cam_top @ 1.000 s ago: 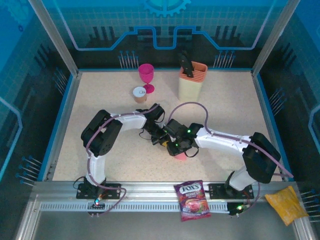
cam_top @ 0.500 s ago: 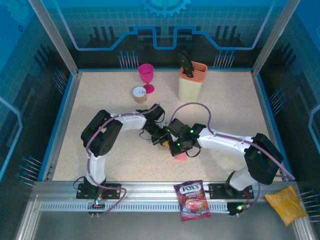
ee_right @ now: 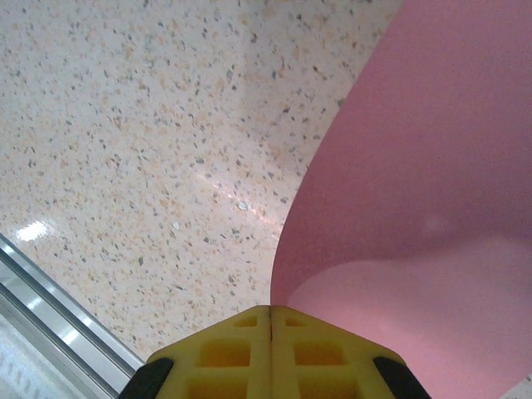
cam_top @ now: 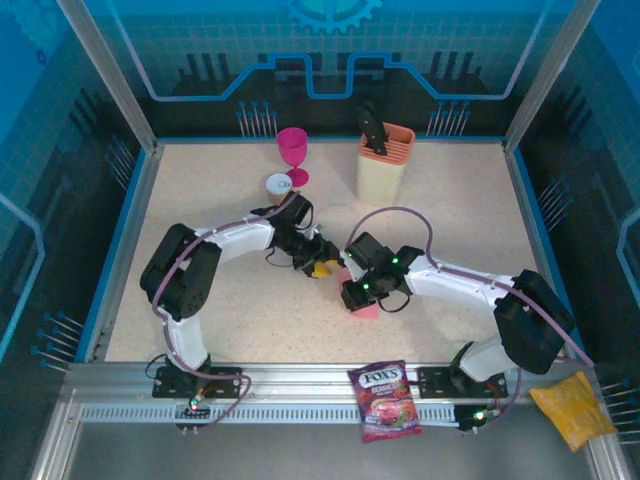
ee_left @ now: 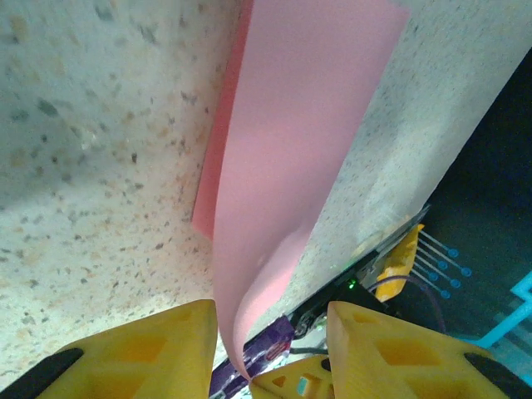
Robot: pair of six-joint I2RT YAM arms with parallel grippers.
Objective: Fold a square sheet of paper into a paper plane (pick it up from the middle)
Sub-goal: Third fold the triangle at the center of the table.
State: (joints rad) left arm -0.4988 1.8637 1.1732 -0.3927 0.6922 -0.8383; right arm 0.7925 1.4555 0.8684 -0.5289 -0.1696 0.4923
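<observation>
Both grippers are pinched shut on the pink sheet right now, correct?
No. The left gripper is open: the left wrist view shows its yellow fingers apart with the pink sheet beyond them. The right gripper is pinched shut on the sheet.

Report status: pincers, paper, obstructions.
Left pincer open, just clear of salmon-pink paper sheet. Right pincer shut on it, sheet curled up. Magenta plastic goblet well behind.

Looked like a robotics lab cell, not a home, built around a speckled tabletop [cam_top: 450,230]. Fenced at the tabletop's far corners with slanted aluminium posts [cam_top: 105,70], and walled behind its far edge with blue panels [cam_top: 200,50] printed with a gear and circuit lines. Edged along its near side with a slotted aluminium rail [cam_top: 300,412], carrying bolted robot-arm bases [cam_top: 190,383].
</observation>
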